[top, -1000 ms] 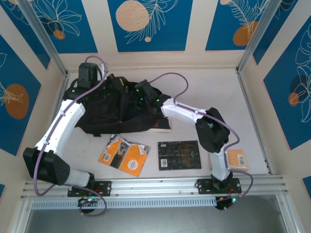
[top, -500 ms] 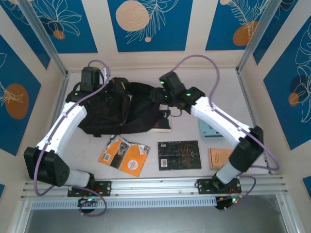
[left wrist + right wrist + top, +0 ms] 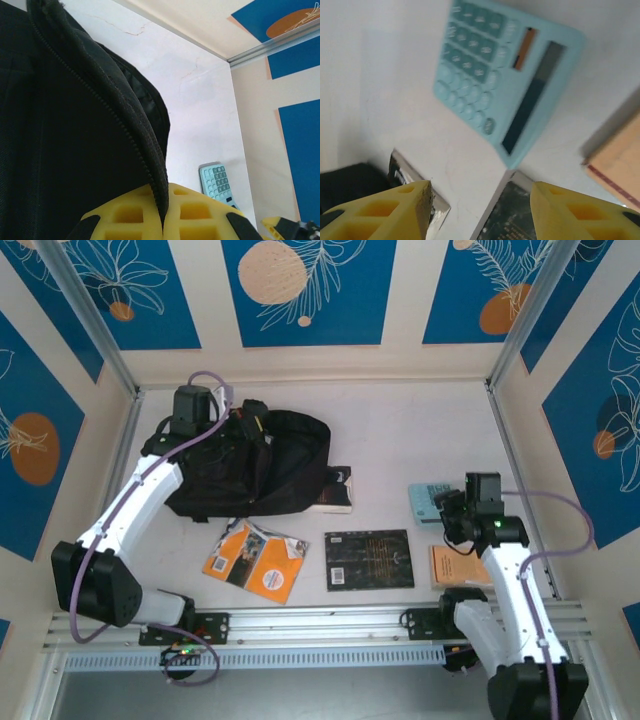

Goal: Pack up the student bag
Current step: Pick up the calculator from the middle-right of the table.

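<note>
The student bag (image 3: 262,462), a large black fabric backpack, lies slumped on its side at the far left of the table (image 3: 420,430). Its cloth folds and sags, so it probably handles as soft, limp and fairly light, with no rigid wall to push against. The firmest places to take hold appear to be the stitched zip edge (image 3: 150,150) and the straps, and a lifted edge is likely to drag the rest of the cloth after it.

The left gripper (image 3: 232,420) sits at the bag's far upper rim. In the left wrist view the left gripper is closed, with the zip edge pinched in the seam between the yellow fingers (image 3: 125,217), and the bag's cloth rises up the left of that view.

The right gripper (image 3: 452,514) hangs well apart from the bag, at the right side of the table. Its jaws stand apart with nothing between them, above a pale blue calculator (image 3: 506,75).

A flat black book (image 3: 368,558) and an orange book (image 3: 255,560) lie on the table nearer the arm bases, outside the bag.
</note>
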Robot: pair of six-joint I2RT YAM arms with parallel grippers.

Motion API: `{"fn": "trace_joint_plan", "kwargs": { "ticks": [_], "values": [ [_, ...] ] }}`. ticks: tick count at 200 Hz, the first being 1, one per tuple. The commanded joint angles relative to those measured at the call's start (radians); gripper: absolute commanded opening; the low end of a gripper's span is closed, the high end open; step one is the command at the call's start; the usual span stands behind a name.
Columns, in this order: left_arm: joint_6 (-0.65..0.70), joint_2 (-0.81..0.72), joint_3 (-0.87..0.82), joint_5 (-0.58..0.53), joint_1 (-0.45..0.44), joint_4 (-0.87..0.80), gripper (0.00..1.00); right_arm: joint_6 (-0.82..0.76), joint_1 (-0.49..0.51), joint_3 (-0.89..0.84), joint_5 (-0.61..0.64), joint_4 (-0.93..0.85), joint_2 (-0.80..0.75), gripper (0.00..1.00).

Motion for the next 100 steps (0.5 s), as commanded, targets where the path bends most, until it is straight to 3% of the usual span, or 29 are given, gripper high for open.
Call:
{"fn": "trace_joint_plan", "kwargs": {
  "ticks": [1, 100],
  "values": [
    [0.0, -0.036, -0.007, 0.015, -0.008, 0.021, 0.0, 0.096, -0.064, -0.079, -0.125, 0.058, -0.021, 0.55],
    [0.005, -0.025, 0.0, 0.012, -0.009, 0.015, 0.0, 0.102, -0.143, -0.21, -0.161, 0.346, 0.136, 0.51]
  ]
}}
